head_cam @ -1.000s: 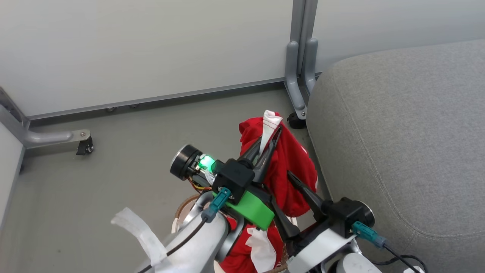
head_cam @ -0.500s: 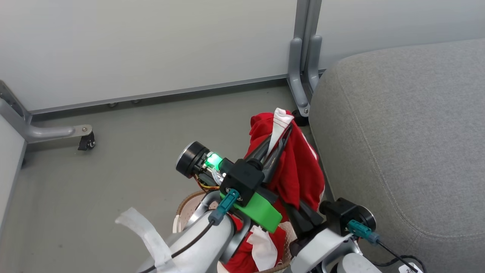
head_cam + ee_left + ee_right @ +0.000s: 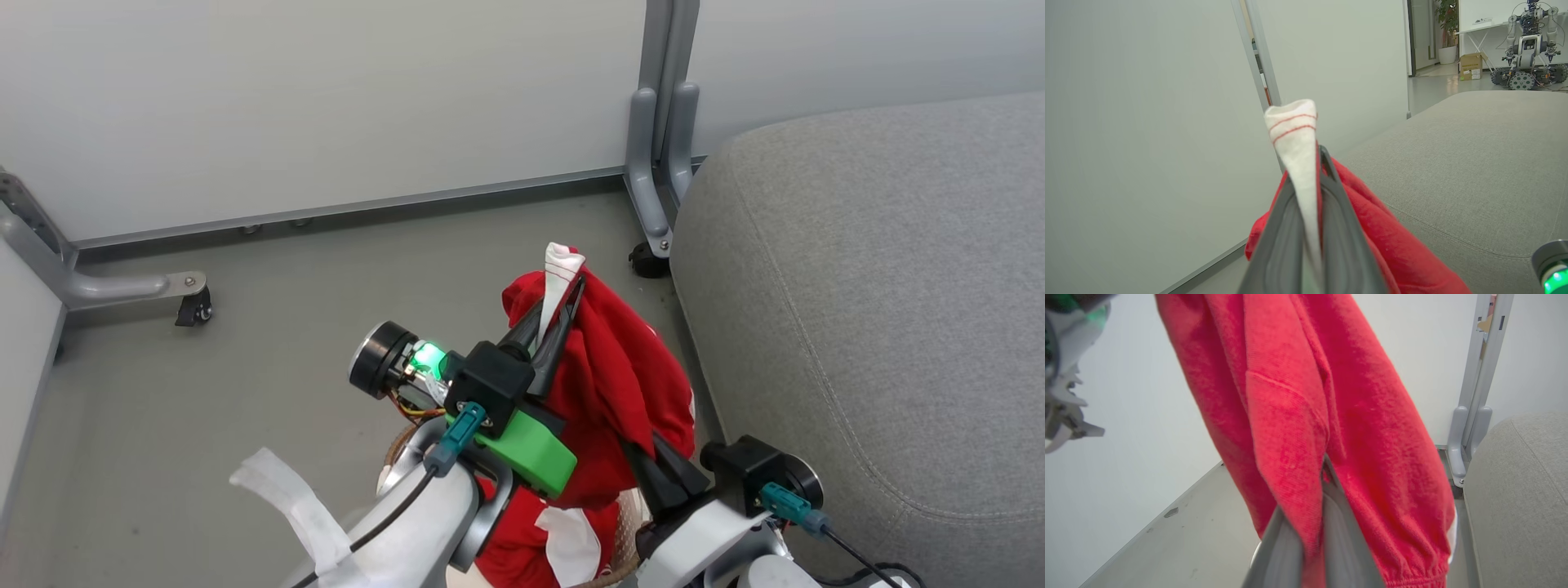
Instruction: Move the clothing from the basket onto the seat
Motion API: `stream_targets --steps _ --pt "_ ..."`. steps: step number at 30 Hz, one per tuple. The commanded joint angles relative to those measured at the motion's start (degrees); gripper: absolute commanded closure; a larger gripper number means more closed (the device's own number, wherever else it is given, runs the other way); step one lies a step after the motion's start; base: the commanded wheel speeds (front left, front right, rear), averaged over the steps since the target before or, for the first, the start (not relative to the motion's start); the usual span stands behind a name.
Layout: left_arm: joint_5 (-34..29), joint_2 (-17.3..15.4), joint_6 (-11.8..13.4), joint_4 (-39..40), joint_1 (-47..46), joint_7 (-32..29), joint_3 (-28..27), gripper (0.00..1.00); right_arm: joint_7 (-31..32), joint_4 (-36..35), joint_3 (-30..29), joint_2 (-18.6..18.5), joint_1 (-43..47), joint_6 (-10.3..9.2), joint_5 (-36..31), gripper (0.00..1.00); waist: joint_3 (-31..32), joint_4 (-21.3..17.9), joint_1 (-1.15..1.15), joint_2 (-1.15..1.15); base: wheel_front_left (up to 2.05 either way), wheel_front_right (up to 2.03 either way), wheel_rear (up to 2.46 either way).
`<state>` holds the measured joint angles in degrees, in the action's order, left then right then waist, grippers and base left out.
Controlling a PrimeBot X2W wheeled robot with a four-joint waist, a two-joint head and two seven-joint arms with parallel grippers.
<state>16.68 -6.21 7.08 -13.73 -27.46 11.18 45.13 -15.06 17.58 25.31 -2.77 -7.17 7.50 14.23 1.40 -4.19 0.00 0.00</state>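
- one red garment of the clothing (image 3: 620, 384) hangs lifted above the basket (image 3: 393, 447), just beside the seat (image 3: 882, 310); a second garment lies in the basket.
- left gripper (image 3: 563, 296): pinching the white cuff (image 3: 1292, 122) at the top.
- right gripper (image 3: 1324, 465): pressed together on a lower red fold.

Robotics lab: I work on a bare grey floor (image 3: 245, 367) walled off by white partition panels (image 3: 326, 106) on grey metal posts (image 3: 661, 122) with castor feet (image 3: 194, 309), a grey sofa seat (image 3: 882, 310) set against them. Beyond the sofa, my left wrist view catches 1 more wheeled robot (image 3: 1529, 45) by a white table (image 3: 1479, 27), a cardboard box (image 3: 1470, 66) and a potted plant (image 3: 1447, 24).
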Motion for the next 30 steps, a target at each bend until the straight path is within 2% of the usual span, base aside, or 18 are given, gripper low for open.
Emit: stream_targets --steps 1,2,3,22,30 --pt "0.31 -0.19 0.35 -0.12 0.89 -0.11 -0.14 0.61 -0.17 -0.03 -0.32 -0.21 0.91 -0.02 -0.40 1.00 0.04 0.10 0.00 0.00 0.00 0.00 0.00" --pt "0.43 -0.17 0.61 -0.10 0.97 -0.20 -0.34 0.21 -0.17 -0.01 -0.43 -0.20 0.96 -0.02 -0.39 1.00 0.06 0.13 0.00 0.00 0.00 0.00 0.00" --pt "0.52 -0.22 0.74 -0.10 0.99 -0.23 -0.46 0.00 -0.17 0.01 -0.52 -0.20 1.03 -0.02 -0.46 1.00 0.09 0.15 0.00 0.00 0.00 0.00 0.00" --pt "1.96 -0.93 1.73 -0.68 1.29 -0.80 -0.43 0.00 -0.17 -0.05 -0.68 -0.20 0.55 -0.02 -0.99 1.00 0.14 -0.61 0.00 0.00 0.00 0.00 0.00" --pt "3.07 -1.62 2.15 -0.77 2.09 -0.74 -1.20 0.00 -0.17 -1.26 -2.02 -0.20 -0.01 -0.02 -2.01 1.00 -1.03 -2.70 0.00 0.00 0.00 0.00 0.00"
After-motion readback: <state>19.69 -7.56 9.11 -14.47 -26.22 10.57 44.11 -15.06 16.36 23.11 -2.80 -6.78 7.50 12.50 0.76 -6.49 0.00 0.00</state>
